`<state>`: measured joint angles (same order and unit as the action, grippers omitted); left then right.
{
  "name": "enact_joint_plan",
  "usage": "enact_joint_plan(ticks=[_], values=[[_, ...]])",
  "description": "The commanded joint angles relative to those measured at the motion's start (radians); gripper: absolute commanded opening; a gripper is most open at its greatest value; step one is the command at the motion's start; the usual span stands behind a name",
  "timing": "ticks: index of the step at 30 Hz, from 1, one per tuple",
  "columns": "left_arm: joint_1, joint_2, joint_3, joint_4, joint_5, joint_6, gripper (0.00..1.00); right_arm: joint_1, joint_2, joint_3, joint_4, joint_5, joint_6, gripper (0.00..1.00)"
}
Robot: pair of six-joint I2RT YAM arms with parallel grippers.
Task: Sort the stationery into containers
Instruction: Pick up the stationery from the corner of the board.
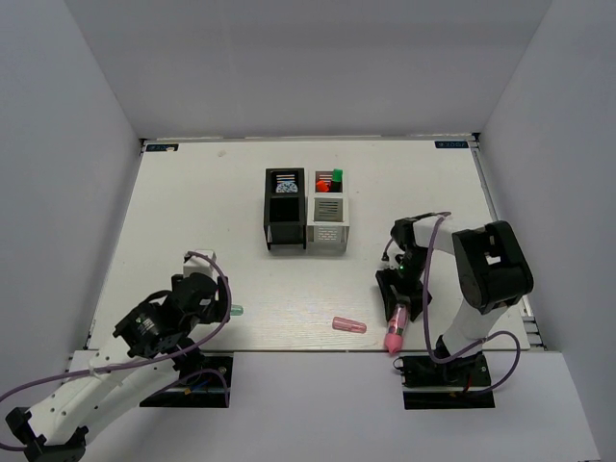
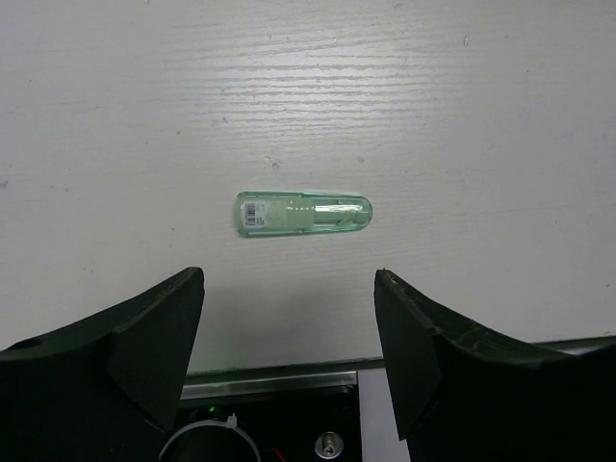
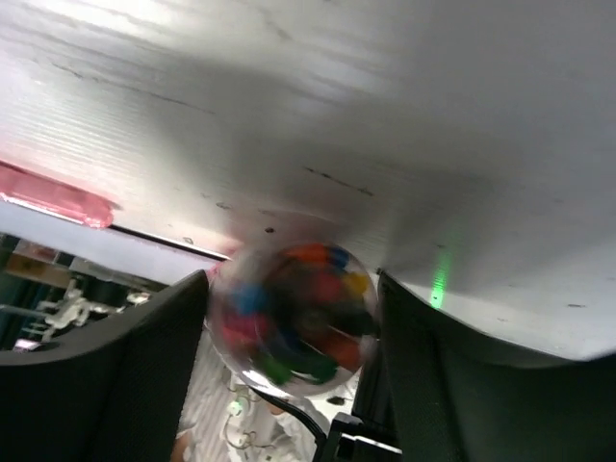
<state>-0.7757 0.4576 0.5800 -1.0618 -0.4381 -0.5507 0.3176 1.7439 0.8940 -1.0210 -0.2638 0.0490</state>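
My left gripper (image 2: 289,279) stands wide and empty, fingers apart on either side of the line to the green capsule (image 2: 303,214). The capsule lies flat on the table (image 1: 192,212), near the front edge and just ahead of my fingertips, touching neither. I keep the spread generous because the capsule lies crosswise to my approach. I judge I need either a turn of the wrist to pinch its narrow body or a straight drop over its length.

My right gripper (image 3: 294,279) has the fat pink-clear tube (image 3: 294,322) between its fingers, which meet it on both sides as far as the blur lets me judge. I take that for a grip (a wide one, since the tube is thick). The tube points towards the near edge of the table, its end past the rim, so the next move should lift it before it swings.

The pink capsule (image 1: 348,325) waits flat on the table just left of that arm. The black box (image 1: 286,221) and the white box (image 1: 327,223) sit side by side farther back. A tape roll (image 1: 285,181) is in the black one's far compartment and capped highlighters (image 1: 331,178) stand in the white one's. I judge three pieces are left to sort.
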Motion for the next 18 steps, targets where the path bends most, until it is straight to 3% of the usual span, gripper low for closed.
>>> enact_joint_plan(ticks=[1, 4, 7, 8, 11, 18], values=[[-0.002, -0.014, -0.008, -0.015, -0.033, -0.014, 0.82, 0.035, -0.003, 0.013, 0.053, 0.067, 0.051, 0.68], [-0.004, -0.008, -0.006, -0.01, -0.033, -0.012, 0.83, 0.058, 0.003, 0.008, 0.064, 0.054, 0.054, 0.59], [-0.004, 0.003, 0.001, -0.015, -0.036, -0.014, 0.83, 0.055, 0.025, 0.01, 0.067, 0.034, 0.051, 0.39], [-0.004, 0.007, 0.003, -0.017, -0.033, -0.014, 0.83, 0.052, 0.031, 0.011, 0.068, 0.031, 0.051, 0.26], [-0.002, 0.007, 0.011, -0.02, -0.03, -0.012, 0.83, 0.051, 0.011, 0.014, 0.061, 0.018, 0.031, 0.0], [-0.004, 0.006, 0.032, -0.003, 0.024, 0.003, 0.83, 0.041, -0.142, 0.127, 0.044, -0.089, -0.044, 0.0]])
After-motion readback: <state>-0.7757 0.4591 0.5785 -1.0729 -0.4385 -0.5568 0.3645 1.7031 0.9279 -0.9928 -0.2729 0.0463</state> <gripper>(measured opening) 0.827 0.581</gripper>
